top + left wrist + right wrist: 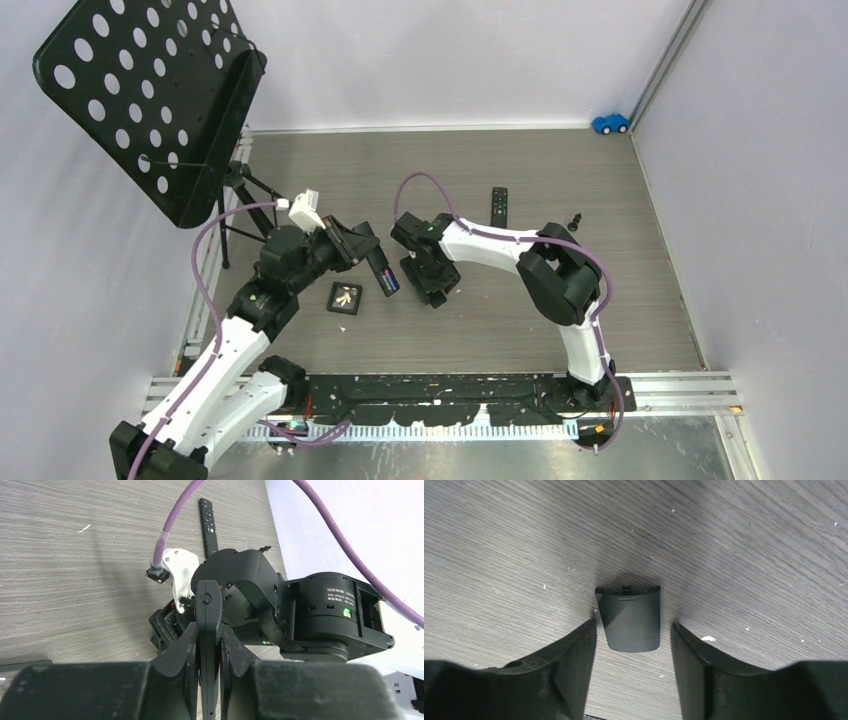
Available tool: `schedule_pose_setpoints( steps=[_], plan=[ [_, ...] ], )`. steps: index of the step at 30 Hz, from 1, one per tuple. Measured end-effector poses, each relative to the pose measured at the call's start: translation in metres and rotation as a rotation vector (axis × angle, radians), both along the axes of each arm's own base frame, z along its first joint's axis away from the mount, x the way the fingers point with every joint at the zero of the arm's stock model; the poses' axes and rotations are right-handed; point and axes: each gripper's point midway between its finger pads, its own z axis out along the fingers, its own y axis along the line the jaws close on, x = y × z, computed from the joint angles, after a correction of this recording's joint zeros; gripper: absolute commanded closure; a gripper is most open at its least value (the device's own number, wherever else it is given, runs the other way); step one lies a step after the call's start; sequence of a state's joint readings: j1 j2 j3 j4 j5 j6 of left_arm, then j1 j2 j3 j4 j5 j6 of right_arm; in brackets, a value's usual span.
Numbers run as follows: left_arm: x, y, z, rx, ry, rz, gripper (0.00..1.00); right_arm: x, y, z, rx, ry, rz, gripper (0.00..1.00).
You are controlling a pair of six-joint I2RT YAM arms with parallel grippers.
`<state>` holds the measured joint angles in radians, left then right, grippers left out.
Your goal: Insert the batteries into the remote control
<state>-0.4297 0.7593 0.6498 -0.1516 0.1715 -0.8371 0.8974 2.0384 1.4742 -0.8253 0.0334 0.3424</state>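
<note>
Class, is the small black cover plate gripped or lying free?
Lying free: the black cover plate rests flat on the grey table within the open right gripper.

Held remote (383,272) juts beside right end effector (437,293) — tight.

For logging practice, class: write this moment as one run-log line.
left gripper: shut on remote | right gripper: open, jaws either side of cover plate on table | batteries: showing in remote's open bay

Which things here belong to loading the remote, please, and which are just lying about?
Job: remote clamped in left gripper; battery cover, framed by open right gripper.
Lying about: second remote; toy car; music stand.
</note>
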Motion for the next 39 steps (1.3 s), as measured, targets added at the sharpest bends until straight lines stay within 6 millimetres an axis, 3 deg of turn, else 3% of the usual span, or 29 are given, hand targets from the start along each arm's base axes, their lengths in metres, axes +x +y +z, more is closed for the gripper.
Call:
schedule_pose_setpoints(
  steps=[4, 9, 14, 23, 25, 28, 30, 34, 39],
  plan=[
    [-0.003, -0.001, 0.003, -0.006, -0.006, -0.013, 1.00, -0.001, -0.002, -0.001, -0.006, 0.004, -0.004, 0.63],
    [-0.005, -0.004, 0.002, -0.010, -0.003, -0.036, 1.00, -0.001, -0.004, -0.001, -0.011, 0.006, -0.025, 0.67],
    [-0.005, -0.016, -0.004, -0.017, 0.020, -0.102, 1.00, -0.005, -0.019, -0.001, -0.028, -0.016, -0.068, 0.67],
    [0.000, -0.048, -0.016, -0.048, 0.041, -0.257, 1.00, -0.037, -0.092, 0.000, -0.139, -0.043, -0.199, 0.66],
    [0.002, -0.058, -0.021, -0.052, 0.043, -0.290, 1.00, -0.045, -0.103, 0.000, -0.137, -0.042, -0.240, 0.59],
    [0.002, -0.075, -0.035, -0.050, 0.067, -0.345, 1.00, -0.052, -0.110, -0.001, -0.111, -0.046, -0.297, 0.44],
    [0.003, -0.082, -0.045, -0.046, 0.088, -0.368, 1.00, -0.054, -0.111, -0.002, -0.087, -0.054, -0.329, 0.41],
    [0.005, -0.090, -0.060, -0.039, 0.119, -0.391, 1.00, -0.056, -0.113, -0.002, -0.073, -0.054, -0.362, 0.41],
    [0.006, -0.092, -0.059, -0.041, 0.104, -0.404, 1.00, -0.060, -0.110, -0.006, -0.037, -0.010, -0.382, 0.53]
  ],
)
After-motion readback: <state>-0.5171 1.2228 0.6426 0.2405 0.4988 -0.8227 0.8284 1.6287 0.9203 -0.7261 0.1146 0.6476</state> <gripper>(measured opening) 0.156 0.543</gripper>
